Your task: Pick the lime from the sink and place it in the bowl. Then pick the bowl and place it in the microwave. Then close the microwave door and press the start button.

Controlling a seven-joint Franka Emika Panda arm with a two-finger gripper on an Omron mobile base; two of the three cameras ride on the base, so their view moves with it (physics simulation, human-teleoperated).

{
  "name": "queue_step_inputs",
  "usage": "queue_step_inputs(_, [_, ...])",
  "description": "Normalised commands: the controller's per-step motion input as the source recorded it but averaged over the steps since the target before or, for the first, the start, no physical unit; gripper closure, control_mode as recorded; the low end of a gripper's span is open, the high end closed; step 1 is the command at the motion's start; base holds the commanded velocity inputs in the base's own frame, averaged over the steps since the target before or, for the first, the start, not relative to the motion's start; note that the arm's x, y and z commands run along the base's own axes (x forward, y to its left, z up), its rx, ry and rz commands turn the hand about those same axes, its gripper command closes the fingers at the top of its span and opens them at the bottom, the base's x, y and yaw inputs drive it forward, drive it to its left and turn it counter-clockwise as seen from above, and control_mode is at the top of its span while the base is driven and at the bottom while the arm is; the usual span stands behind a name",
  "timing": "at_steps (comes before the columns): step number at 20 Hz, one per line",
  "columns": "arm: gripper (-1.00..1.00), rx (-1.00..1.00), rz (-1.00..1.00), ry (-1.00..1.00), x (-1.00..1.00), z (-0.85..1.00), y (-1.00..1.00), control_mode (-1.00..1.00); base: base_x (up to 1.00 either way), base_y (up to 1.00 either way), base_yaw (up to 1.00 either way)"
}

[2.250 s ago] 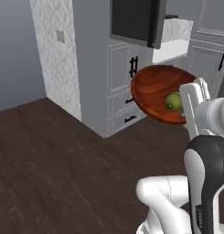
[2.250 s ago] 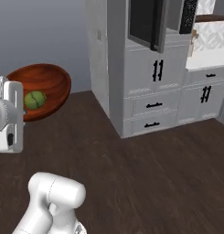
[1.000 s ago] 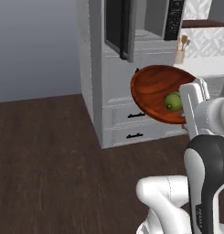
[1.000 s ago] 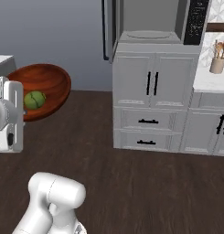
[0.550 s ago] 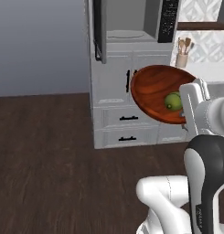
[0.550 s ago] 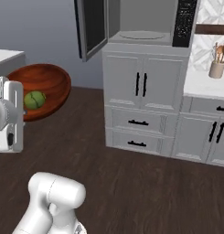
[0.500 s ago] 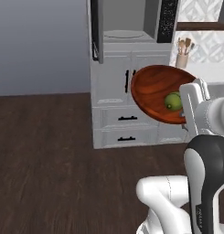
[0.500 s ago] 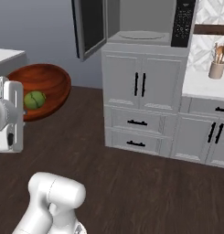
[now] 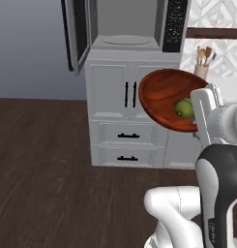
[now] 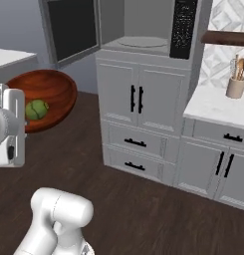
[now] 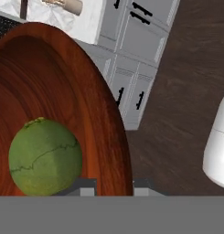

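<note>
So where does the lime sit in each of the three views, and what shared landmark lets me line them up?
Left base view: the lime is right of centre, inside the bowl, beside the white arm.
Right base view: the lime is at the left edge, mid-height, in the bowl.
Hand view: the lime is large at lower left, on the bowl's inner wall.
Shared landmark: the reddish-brown bowl itself, plus the grey cabinet's black handles.

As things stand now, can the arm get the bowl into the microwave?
Probably yes: the microwave door is swung open and the turntable is bare. The bowl with the lime hangs lower, before the cabinets.
</note>
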Motion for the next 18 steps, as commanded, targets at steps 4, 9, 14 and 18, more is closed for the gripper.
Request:
queue_step_inputs(4, [1.00,0.00,0.00,0.00,0.00,0.00,0.00,1.00,1.00,-0.96,0.29])
queue_step_inputs(9, [1.00,0.00,0.00,0.00,0.00,0.00,0.00,1.00,1.00,-0.57,0.27])
queue_step_inputs(14, [1.00,0.00,0.00,0.00,0.00,0.00,0.00,1.00,1.00,-0.16,0.33])
queue_step_inputs(18, [1.00,0.00,0.00,0.00,0.00,0.00,0.00,1.00,0.98,-0.28,0.30])
